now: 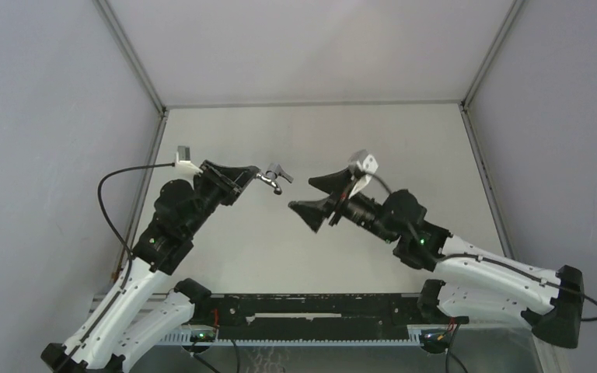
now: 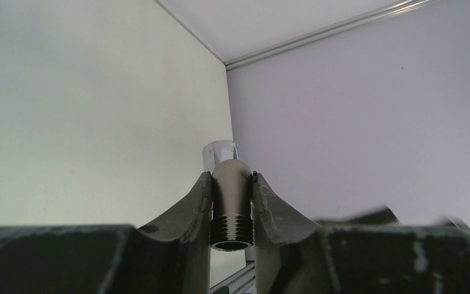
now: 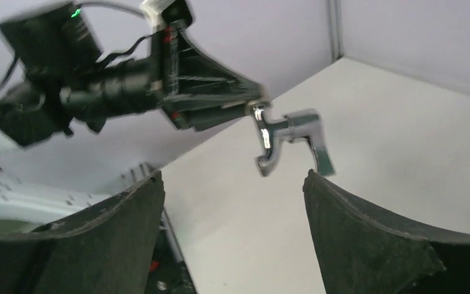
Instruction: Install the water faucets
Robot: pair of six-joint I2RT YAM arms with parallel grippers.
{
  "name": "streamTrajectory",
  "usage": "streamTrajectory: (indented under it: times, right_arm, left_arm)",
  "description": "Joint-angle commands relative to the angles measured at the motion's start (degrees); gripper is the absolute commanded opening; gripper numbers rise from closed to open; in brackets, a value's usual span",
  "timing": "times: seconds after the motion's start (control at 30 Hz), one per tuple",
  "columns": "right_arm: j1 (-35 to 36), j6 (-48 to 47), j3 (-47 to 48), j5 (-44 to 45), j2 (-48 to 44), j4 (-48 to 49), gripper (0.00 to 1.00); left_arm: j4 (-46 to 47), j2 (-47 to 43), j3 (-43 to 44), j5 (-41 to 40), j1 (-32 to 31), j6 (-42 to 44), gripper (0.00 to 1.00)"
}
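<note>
The left gripper (image 2: 231,184) is clamped on the faucet (image 2: 231,205), fingers pinching its threaded stem, which runs lengthwise between them. The chrome spout and handle jut past the fingertips, pointing toward the right gripper (image 1: 305,196). That gripper's jaws stand wide and empty, facing the faucet across a clear gap and sitting slightly closer to the table's (image 1: 404,148) near edge. The faucet hangs in the air above the table, left of centre. The right arm likely must close straight in along that axis. No brand, label or writing is legible.

Bright even light, soft shadows; blur on left arm (image 3: 98,86) in rt-wrist view; glint on faucet (image 3: 289,130).
</note>
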Motion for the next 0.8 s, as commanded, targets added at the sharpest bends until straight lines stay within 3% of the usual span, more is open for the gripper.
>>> streamTrajectory:
  times: [0.0,0.17,0.3,0.67,0.77]
  right_arm:
    - [14.6,-42.7,0.5,28.5,1.2,-2.2,0.91]
    - [22.7,-66.8,0.7,38.2,11.4,11.1,0.92]
    - [25.4,-81.2,1.7,44.2,21.2,23.4,0.93]
    - [23.5,-89.7,4.8,44.6,34.4,38.2,0.77]
    - [23.0,-89.8,5.2,44.0,35.9,39.8,0.66]
  left_arm:
    - [1.8,0.9,3.5,-0.8,0.1,-2.3,0.00]
    - [0.0,1.5,4.4,-0.8,0.1,-2.7,0.00]
    - [-1.2,1.7,4.7,-1.1,0.1,-2.9,0.00]
    - [-1.5,2.0,4.9,0.2,0.1,-2.3,0.00]
    - [-1.5,2.0,4.7,0.6,0.1,-2.3,0.00]
